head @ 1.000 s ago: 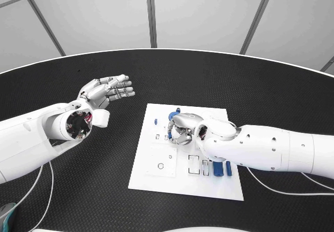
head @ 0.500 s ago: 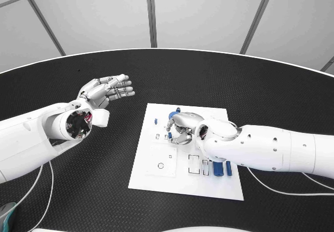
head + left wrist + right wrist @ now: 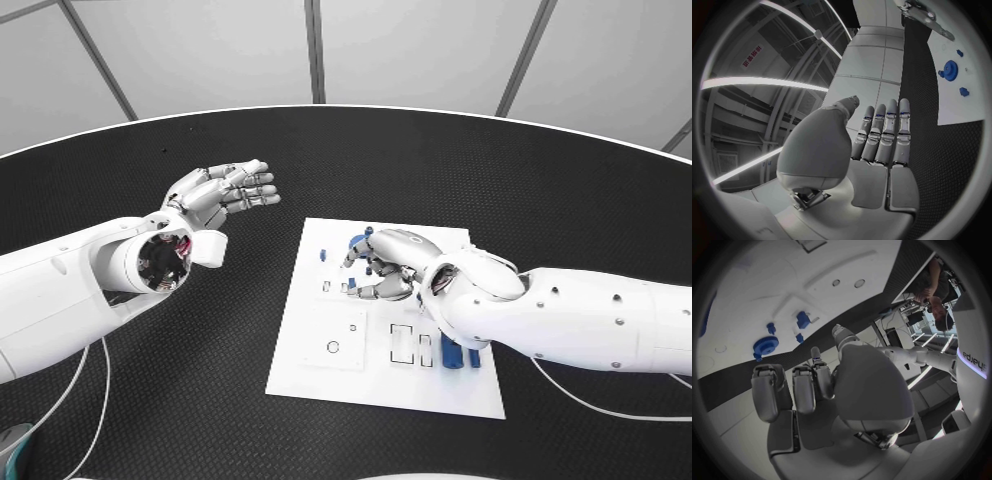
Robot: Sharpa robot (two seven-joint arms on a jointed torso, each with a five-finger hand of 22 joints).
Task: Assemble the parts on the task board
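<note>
The white task board [image 3: 332, 370] lies in the middle of the black table. My right hand [image 3: 387, 265] hovers low over the board's far half. Its fingers are curled in, and the right wrist view shows nothing between them. Beside the right hand [image 3: 811, 390] on the board [image 3: 786, 280] stand a round blue toothed part [image 3: 766, 346] and small blue parts [image 3: 803, 319]. Two long blue parts [image 3: 462, 352] lie in slots near the board's right edge. My left hand [image 3: 224, 190] is raised left of the board, fingers straight and apart, empty.
The board has bare rectangular slots [image 3: 402, 342] and a round hole [image 3: 333, 345] in its near half. Black tabletop surrounds the board on all sides. A white cable [image 3: 577, 395] trails under my right arm. My left hand [image 3: 879, 145] sees the board's edge [image 3: 961, 110].
My right hand has risen a little and turned slightly. The left hand has barely moved.
</note>
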